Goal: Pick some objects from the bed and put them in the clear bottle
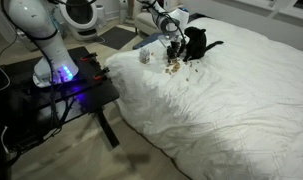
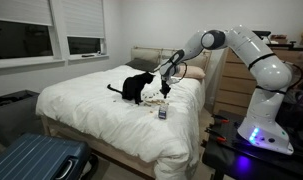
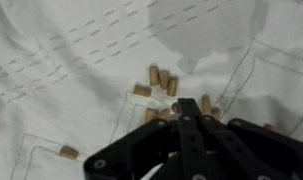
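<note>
Shut, with its jaws pressed together, my black, hard-linked two-finger gripper [image 3: 183, 108] hangs tip-down low over the wide white bed [image 1: 231, 120], because what I am after lies flat on its surface. Whether a bit is pinched between the tips I cannot tell; nothing shows there in the wrist view.

The small tan-brown pellets [image 3: 161, 80] are short, blunt cylinders with a matt, cork-like look. They are scattered loosely: a tight handful lies just ahead of my fingertips, a few more sit close by the fingers, and one stray is well apart at the lower left of the wrist view. They rest on the rumpled white duvet [image 3: 51, 50], a soft quilted cloth with rows of dashed stitching. I judge it will give under pressure and let such small pieces roll or sink away from a pinch.

The short, see-through greyish bottle [image 1: 145, 56] stands on the duvet near the cluster, toward the bed's edge, which keeps each carry short. The black furry cat [image 1: 196, 42] is just beside the pellets, so I judge slow moves are called for.
</note>
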`<state>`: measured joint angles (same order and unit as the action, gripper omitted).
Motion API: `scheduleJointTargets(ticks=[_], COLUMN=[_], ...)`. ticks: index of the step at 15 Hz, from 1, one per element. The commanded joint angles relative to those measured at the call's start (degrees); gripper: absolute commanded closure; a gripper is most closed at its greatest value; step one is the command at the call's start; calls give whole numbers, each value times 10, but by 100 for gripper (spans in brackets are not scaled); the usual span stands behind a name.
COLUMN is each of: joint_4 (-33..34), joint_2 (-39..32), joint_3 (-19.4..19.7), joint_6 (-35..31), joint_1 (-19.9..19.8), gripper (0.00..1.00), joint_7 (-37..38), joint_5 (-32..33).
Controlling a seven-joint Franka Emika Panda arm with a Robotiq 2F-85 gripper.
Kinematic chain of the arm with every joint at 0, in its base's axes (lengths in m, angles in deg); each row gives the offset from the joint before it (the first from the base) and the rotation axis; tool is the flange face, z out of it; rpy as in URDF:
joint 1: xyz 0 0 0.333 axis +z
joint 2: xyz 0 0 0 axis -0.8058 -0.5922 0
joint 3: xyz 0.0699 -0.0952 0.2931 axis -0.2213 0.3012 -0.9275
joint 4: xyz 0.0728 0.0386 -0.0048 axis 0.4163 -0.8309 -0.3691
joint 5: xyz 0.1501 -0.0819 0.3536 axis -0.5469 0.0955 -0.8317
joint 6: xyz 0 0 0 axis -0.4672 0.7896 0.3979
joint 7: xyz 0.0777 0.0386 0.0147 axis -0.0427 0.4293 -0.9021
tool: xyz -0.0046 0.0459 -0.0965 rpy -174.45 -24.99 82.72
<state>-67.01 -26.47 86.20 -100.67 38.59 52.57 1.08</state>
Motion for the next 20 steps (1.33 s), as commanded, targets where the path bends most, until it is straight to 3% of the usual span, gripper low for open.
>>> scheduleJointTargets(ticks=[1, 11, 20], joint_4=[-113, -275, -336], joint_2=[89, 224, 277], joint_3=[6, 11, 6], joint_6=[-12, -25, -51], joint_1=[14, 64, 122], gripper=[100, 100, 100], joint_7=[-7, -3, 6], joint_5=[6, 66, 133])
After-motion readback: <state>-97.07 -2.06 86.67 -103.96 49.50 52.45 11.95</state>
